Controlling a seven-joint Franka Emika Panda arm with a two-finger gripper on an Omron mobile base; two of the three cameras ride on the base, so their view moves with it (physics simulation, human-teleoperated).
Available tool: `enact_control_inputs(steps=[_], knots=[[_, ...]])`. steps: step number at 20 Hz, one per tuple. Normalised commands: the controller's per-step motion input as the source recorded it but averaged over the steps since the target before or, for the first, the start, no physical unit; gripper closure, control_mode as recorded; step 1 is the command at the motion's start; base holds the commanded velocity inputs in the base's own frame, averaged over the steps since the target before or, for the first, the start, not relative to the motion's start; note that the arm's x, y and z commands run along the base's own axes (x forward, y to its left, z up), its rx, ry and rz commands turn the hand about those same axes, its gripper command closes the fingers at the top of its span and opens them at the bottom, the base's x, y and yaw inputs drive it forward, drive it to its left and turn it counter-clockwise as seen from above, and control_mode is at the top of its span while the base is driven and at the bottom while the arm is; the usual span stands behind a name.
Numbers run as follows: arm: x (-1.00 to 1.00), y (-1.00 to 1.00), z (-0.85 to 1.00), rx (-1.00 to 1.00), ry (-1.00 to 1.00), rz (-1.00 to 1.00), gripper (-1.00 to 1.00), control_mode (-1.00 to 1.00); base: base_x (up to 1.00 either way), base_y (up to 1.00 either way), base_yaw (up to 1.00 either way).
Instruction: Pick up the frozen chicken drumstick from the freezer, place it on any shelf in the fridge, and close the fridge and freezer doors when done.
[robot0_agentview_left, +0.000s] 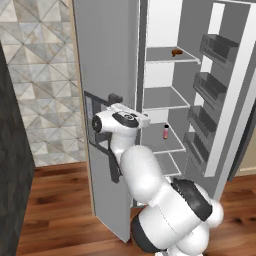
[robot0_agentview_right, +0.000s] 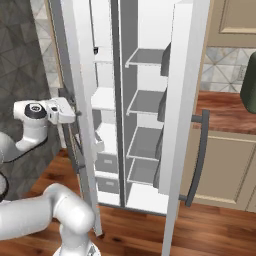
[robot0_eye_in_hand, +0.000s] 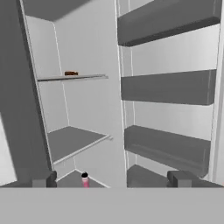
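Claw (robot0_eye_in_hand: 112, 179) wide open, nothing between the two dark tips at the bottom of the hand view. Chicken drumstick (robot0_agentview_left: 176, 52) lying on the top fridge shelf (robot0_agentview_left: 165, 55), upper centre of the left base view; same drumstick small and brown at upper left of the hand view. Pink bottle (robot0_agentview_left: 166, 132) upright on a lower shelf, mid-frame. Fridge door (robot0_agentview_left: 225, 95) swung open at right, bins along it. Freezer door (robot0_agentview_right: 80, 110) ajar at left of the right base view, hand just beside its handle
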Motion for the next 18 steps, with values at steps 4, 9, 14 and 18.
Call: enact_control_inputs(steps=[4,9,14,18], knots=[[1.00,-0.59,0.00,0.00,0.04,-0.28,-1.00,-1.00,0.00,0.00,0.00],[1.00,-0.28,0.00,0.00,0.04,-0.21,-1.00,-1.00,0.00,0.00,0.00],[0.98,-0.02,0.00,0.00,0.01,-0.08,-1.00,-1.00,0.00,0.00,0.00],[0.88,0.00,0.00,0.00,0.00,-0.08,-1.00,-1.00,0.00,0.00,0.00]])
